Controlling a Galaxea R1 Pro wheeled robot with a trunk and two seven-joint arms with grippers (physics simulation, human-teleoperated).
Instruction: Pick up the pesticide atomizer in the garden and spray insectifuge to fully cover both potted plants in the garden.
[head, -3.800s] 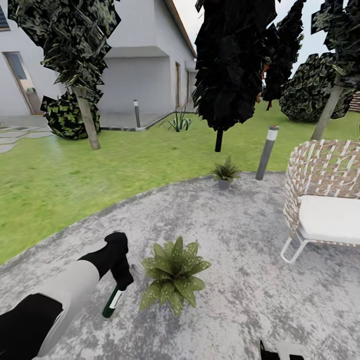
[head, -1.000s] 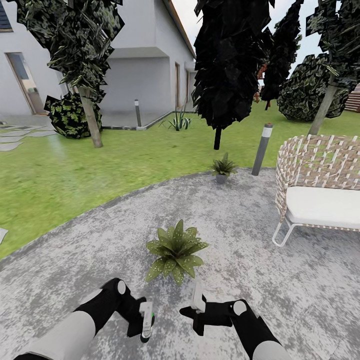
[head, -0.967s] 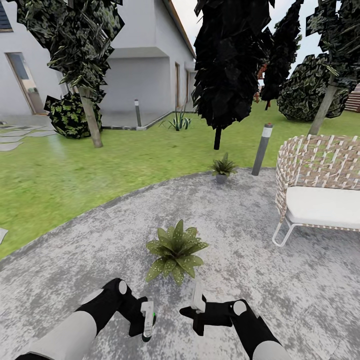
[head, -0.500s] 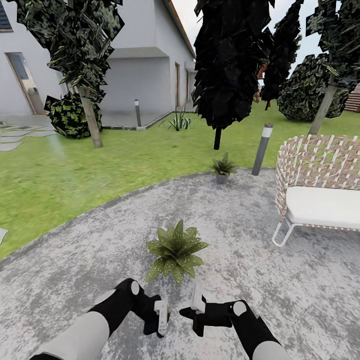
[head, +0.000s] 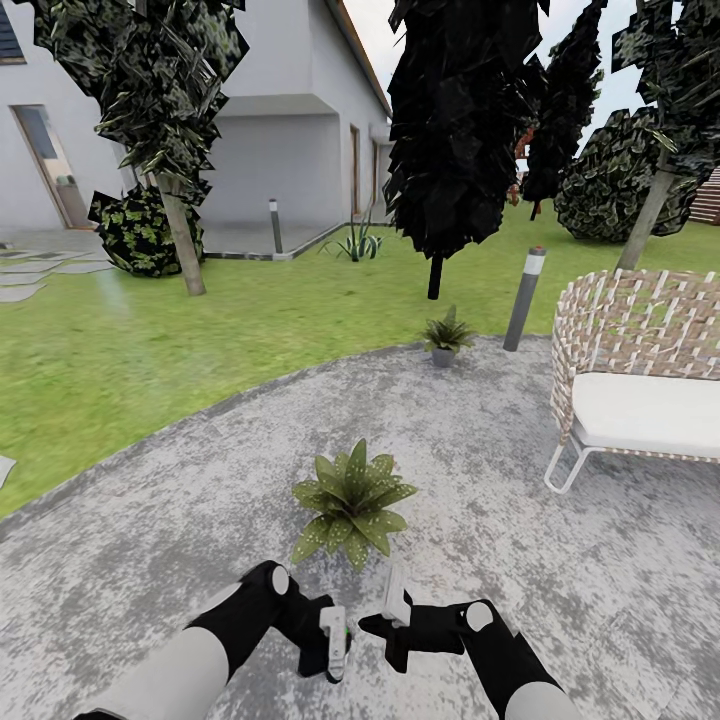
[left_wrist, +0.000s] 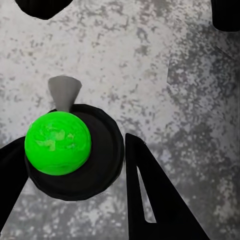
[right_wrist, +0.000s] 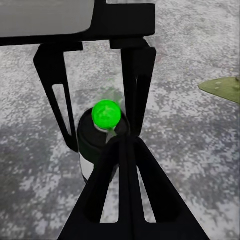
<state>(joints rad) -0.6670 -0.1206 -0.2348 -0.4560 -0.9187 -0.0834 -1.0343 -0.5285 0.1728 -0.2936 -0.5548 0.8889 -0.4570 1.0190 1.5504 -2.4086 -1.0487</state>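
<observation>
Holding the pesticide atomizer (head: 335, 645) low over the patio (head: 520, 480), my left gripper (head: 328, 648) has its fingers closed on the bottle's sides; most of the dark body is hidden behind them. My right gripper (head: 392, 615) sits just beside it, fingers closed with nothing between them. Beyond lies the near potted plant (head: 352, 503); the far potted plant (head: 446, 336) is small, its pot hard to make out, near the bollard lamp (head: 525, 299).
</observation>
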